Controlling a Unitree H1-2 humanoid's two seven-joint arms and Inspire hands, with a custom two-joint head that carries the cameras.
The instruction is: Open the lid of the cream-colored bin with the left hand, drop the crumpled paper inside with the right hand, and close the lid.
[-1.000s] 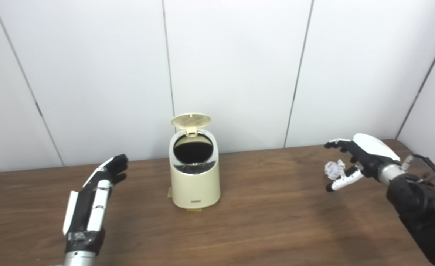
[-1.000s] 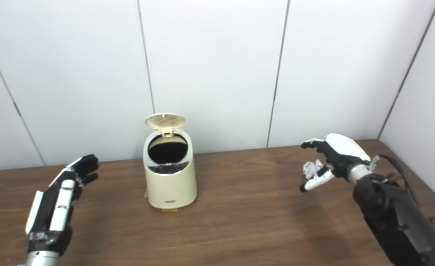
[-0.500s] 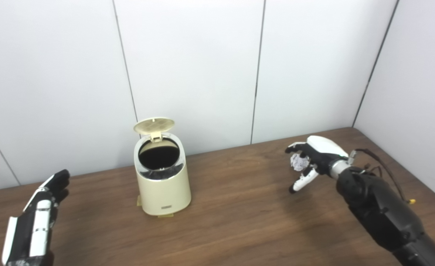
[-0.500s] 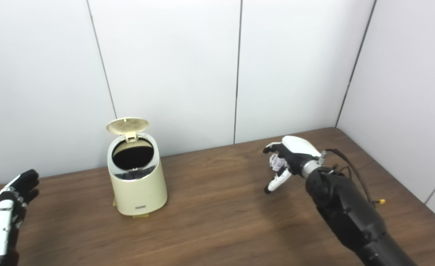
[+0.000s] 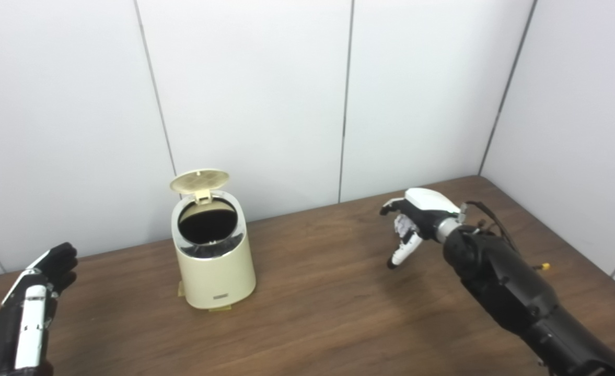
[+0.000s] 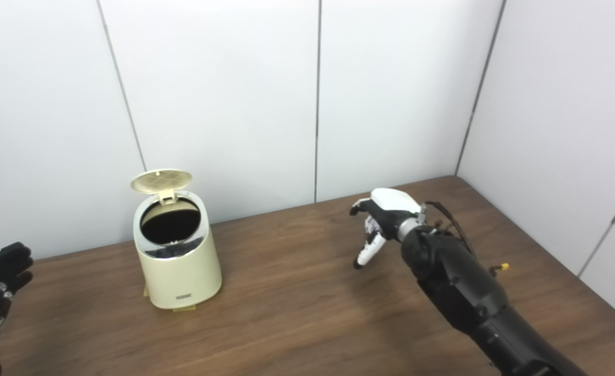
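Nearest to me, my left hand (image 5: pixel 20 308) sits low at the left edge above the dark brown wooden counter (image 5: pixel 312 318), black and white, its fingers (image 5: pixel 56 258) partly curled, holding nothing. It is well apart from the bin.

Farther in, the small cream-colored round bin (image 5: pixel 214 261) stands upright on the counter, its dark mouth showing, and its round cream lid (image 5: pixel 199 180) is tipped up on the rear hinge.

Off to the right, my right hand (image 5: pixel 416 216) hovers above the counter, well apart from the bin, its fingers (image 5: pixel 391 206) curled over the crumpled white paper ball (image 5: pixel 402 225), which lies on the counter, partly hidden. The thumb points down.

Behind everything rise white wall panels (image 5: pixel 244 89).
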